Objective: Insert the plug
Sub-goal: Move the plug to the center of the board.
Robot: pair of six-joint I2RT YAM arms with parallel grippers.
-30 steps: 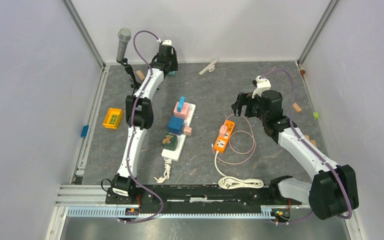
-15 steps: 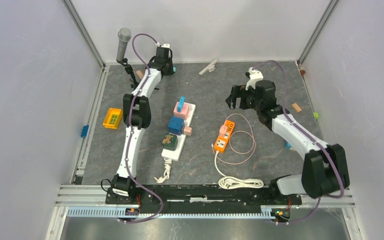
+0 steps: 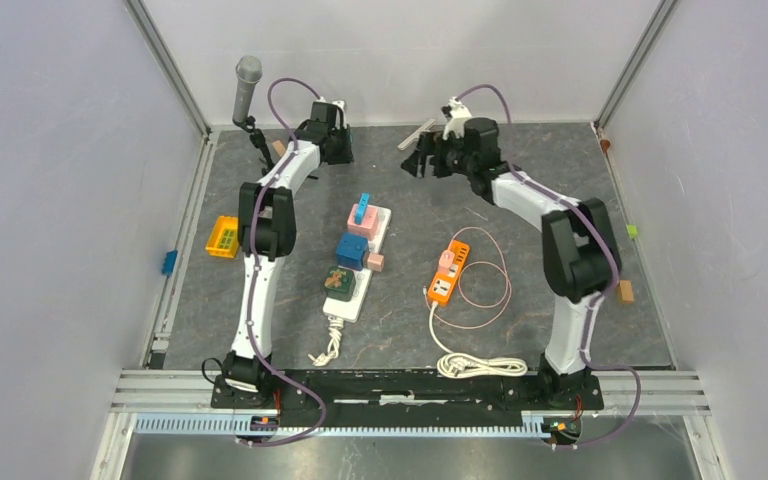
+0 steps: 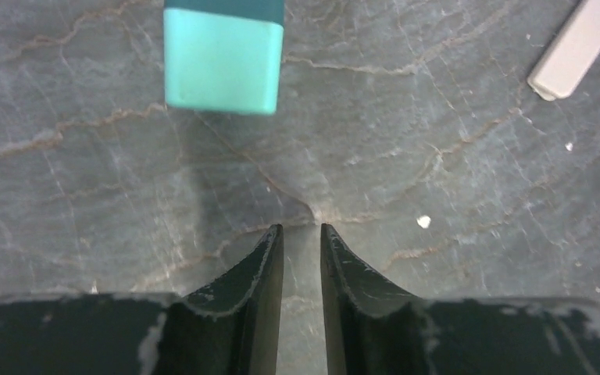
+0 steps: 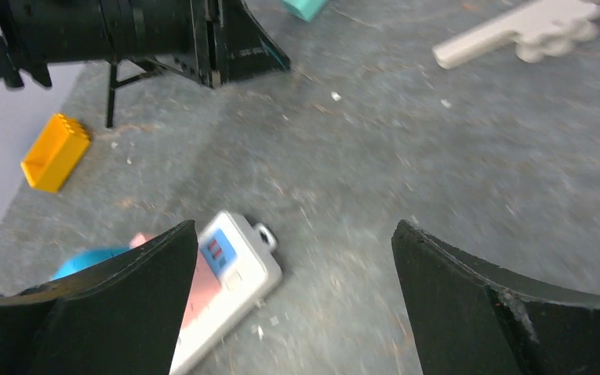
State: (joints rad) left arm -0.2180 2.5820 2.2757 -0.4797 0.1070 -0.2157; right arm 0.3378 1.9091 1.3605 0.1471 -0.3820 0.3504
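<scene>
A white power strip [image 3: 345, 305] lies at mid-table carrying pink, blue and green plug blocks. Its end also shows blurred in the right wrist view [image 5: 230, 289]. To its right lies an orange power strip [image 3: 447, 272] with a pink round plug [image 3: 448, 259] on it and a thin pink cable [image 3: 485, 290] looped beside it. My left gripper [image 3: 338, 148] is at the back of the table. Its fingers [image 4: 266, 266] are shut over bare floor, just short of a teal block [image 4: 223, 58]. My right gripper [image 3: 415, 160] hangs wide open and empty at the back centre [image 5: 297, 234].
A white flat part [image 3: 417, 134] lies at the back, just beyond the right gripper. A yellow brick [image 3: 225, 237] sits left and a microphone on a stand [image 3: 247, 90] in the back left corner. A coiled white cord [image 3: 480, 367] lies near the front. Small blocks dot the right side.
The right arm has swung from mid-right to the back centre, still open. The left gripper has closed on nothing near the teal block.
</scene>
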